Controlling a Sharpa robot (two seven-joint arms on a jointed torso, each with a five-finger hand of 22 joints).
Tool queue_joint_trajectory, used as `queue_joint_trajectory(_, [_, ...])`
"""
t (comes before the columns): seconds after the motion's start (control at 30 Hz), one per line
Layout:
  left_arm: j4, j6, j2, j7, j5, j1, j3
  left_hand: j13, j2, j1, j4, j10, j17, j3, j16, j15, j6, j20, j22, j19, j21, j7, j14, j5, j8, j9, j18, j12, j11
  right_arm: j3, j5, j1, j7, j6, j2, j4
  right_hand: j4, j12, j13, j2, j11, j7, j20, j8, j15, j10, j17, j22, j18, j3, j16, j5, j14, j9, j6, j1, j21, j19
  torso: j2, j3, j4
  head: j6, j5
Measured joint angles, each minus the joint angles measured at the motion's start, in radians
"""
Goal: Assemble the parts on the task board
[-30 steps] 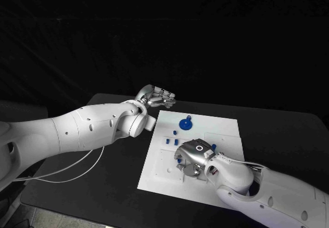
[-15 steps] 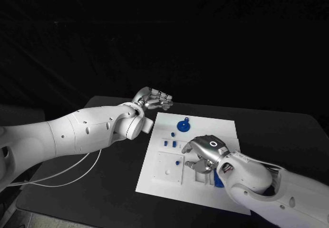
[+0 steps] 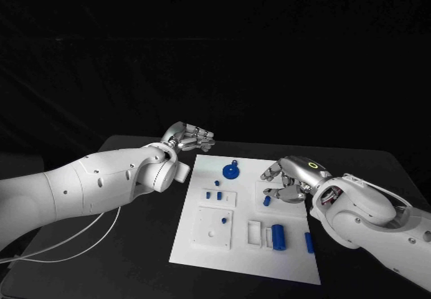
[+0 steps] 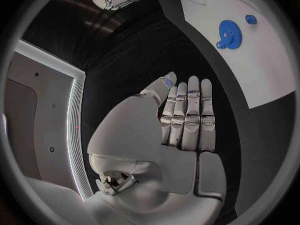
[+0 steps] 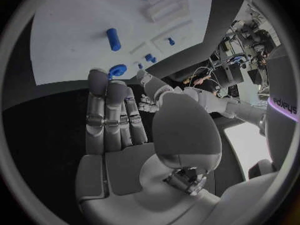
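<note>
The right hand (image 3: 292, 180) is hanging over the right part of the white board (image 3: 296, 268), its fingers (image 5: 109, 112) lying side by side, nearly straight and slightly parted, holding nothing. In the right wrist view they are pointing toward the board's near edge, above the black table (image 3: 134, 249), with a small blue peg (image 5: 114, 39) lying flat on the board beyond them. In the head view that peg (image 3: 266, 200) is lying just beside the hand's fingertips, not touching them as far as can be told.

The left hand (image 3: 189, 137) is hovering off the board's far left corner, over the table. Its fingers (image 4: 187, 115) are lying together, extended with a slight curl, and nothing is in them. In the left wrist view the board's corner is reaching in beside the fingertips, carrying the blue gear (image 4: 229, 34) and a small blue button (image 4: 250, 19).

On the board, the gear (image 3: 232, 170) is sitting near the far edge. Two short blue pegs (image 3: 213, 195) are standing in a small raised block left of centre. A larger blue cylinder (image 3: 278, 237) is lying beside a row of white slots toward the near edge, and a slim blue bar (image 3: 308, 242) is lying to the right of it, close to the right arm.
</note>
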Motion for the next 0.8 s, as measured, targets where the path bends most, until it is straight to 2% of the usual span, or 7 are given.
queue_joint_trajectory(0.07, [0.000,0.001,0.000,0.000,0.001,0.000,0.000,0.000,0.000,0.000,0.000,0.000,0.000,0.000,0.000,0.000,0.000,0.000,0.000,0.000,0.000,0.000,0.000,0.000,0.000,0.000,0.000,0.000,0.000,0.004,0.007,0.003,0.003,0.019,-0.007,-0.011,0.001,0.000,0.000,0.001,0.002,-0.005,0.000,0.000,0.000,-0.007,-0.002,-0.006,-0.001,-0.038,0.001,0.007,0.000,0.000,-0.013,0.001,0.000,0.000,0.000,0.0003,0.0001,0.003,-0.007])
queue_joint_trajectory(0.17, [-0.001,0.002,0.000,0.000,0.002,0.000,0.000,0.000,0.000,0.000,0.000,0.000,0.000,0.000,0.000,0.000,0.000,0.000,0.000,0.000,0.000,0.000,0.000,0.000,0.000,0.000,0.000,0.000,0.000,0.007,0.012,0.004,0.006,0.056,-0.013,-0.027,0.015,0.000,0.000,0.018,0.007,-0.014,0.000,0.000,0.000,-0.031,-0.004,-0.016,-0.002,-0.127,0.001,0.015,0.000,0.000,-0.034,0.017,0.000,0.000,0.000,0.0006,0.0007,0.007,-0.016])
queue_joint_trajectory(0.3, [-0.001,0.004,-0.001,0.000,0.003,0.000,-0.001,0.000,0.000,0.000,0.000,0.000,0.000,0.000,0.000,0.000,0.000,0.000,0.000,0.000,0.000,0.000,0.000,0.000,0.000,0.000,0.000,0.000,0.000,0.009,0.010,0.005,0.006,0.104,-0.011,-0.044,0.036,0.000,0.000,0.022,0.013,-0.019,0.000,0.000,0.004,-0.038,-0.006,-0.020,-0.003,-0.188,0.005,0.015,-0.005,0.000,-0.042,0.028,-0.005,0.000,0.001,0.0007,0.0012,0.009,-0.023])
queue_joint_trajectory(0.5, [-0.002,0.006,-0.002,0.000,0.005,0.000,-0.001,0.000,0.000,0.000,0.000,0.000,0.000,0.000,0.000,0.000,0.000,0.000,0.000,0.000,0.000,0.000,0.000,0.000,0.000,0.000,0.000,0.000,0.000,0.006,0.002,0.006,0.006,0.163,0.002,-0.059,0.048,0.000,0.000,0.029,0.013,-0.019,0.000,0.000,0.005,-0.038,-0.007,-0.022,-0.004,-0.202,0.005,0.019,-0.006,0.000,-0.048,0.036,-0.005,0.000,0.002,0.0005,0.0025,0.010,-0.030])
queue_joint_trajectory(0.7, [-0.002,0.007,-0.002,0.000,0.006,0.000,-0.001,0.000,0.000,0.000,0.000,0.000,0.000,0.000,0.000,0.000,0.000,0.000,0.000,0.000,0.000,0.000,0.000,0.000,0.000,0.000,0.000,0.000,0.000,-0.013,-0.016,0.006,0.006,0.200,0.021,-0.077,0.045,0.000,0.000,0.029,0.013,-0.016,0.000,0.000,0.005,-0.038,-0.008,-0.022,-0.005,-0.205,0.005,0.027,-0.006,0.000,-0.051,0.037,-0.005,0.000,0.001,-0.0010,0.0030,0.003,-0.035])
queue_joint_trajectory(0.8, [-0.002,0.008,-0.003,0.000,0.006,0.000,-0.001,0.000,0.000,0.000,0.000,0.000,0.000,0.000,0.000,0.000,0.000,0.000,0.000,0.000,0.000,0.000,0.000,0.000,0.000,0.000,0.000,0.000,0.000,-0.023,-0.028,0.005,0.005,0.208,0.032,-0.088,0.030,0.000,0.000,0.036,0.008,-0.016,0.000,0.000,0.005,-0.034,-0.009,-0.022,-0.005,-0.177,0.008,0.014,-0.006,0.000,-0.051,0.043,-0.005,0.000,0.001,-0.0015,0.0031,0.000,-0.036])
